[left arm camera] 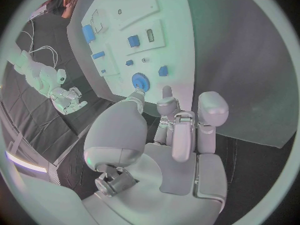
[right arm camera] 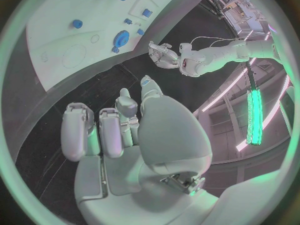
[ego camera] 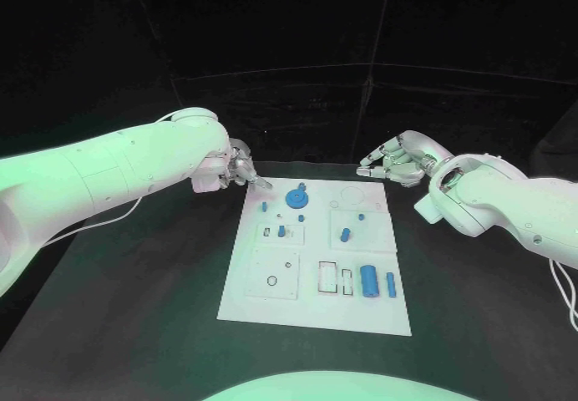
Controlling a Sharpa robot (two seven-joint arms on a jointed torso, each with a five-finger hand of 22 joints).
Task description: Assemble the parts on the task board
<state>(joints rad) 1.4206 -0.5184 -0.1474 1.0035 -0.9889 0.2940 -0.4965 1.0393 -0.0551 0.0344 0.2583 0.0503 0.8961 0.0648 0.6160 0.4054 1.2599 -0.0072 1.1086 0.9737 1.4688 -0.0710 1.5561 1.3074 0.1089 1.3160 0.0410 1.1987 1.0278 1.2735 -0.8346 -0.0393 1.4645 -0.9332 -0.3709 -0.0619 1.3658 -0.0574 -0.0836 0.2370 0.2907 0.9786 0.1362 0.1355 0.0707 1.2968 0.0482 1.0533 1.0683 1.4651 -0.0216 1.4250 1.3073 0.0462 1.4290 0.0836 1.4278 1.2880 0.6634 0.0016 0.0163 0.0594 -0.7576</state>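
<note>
Nearest the head camera, the task board (ego camera: 316, 292) lay on the black tabletop (ego camera: 120, 317), its blue parts (ego camera: 371, 281) still scattered. Both hands hovered at its far corners, empty: left hand (ego camera: 237, 170) nearly closed, right hand (ego camera: 394, 162) half-curled. Likely approach; next, picking the small blue block left of the gear. The left wrist view showed a fingertip (left arm camera: 135, 96) near the gear.
</note>
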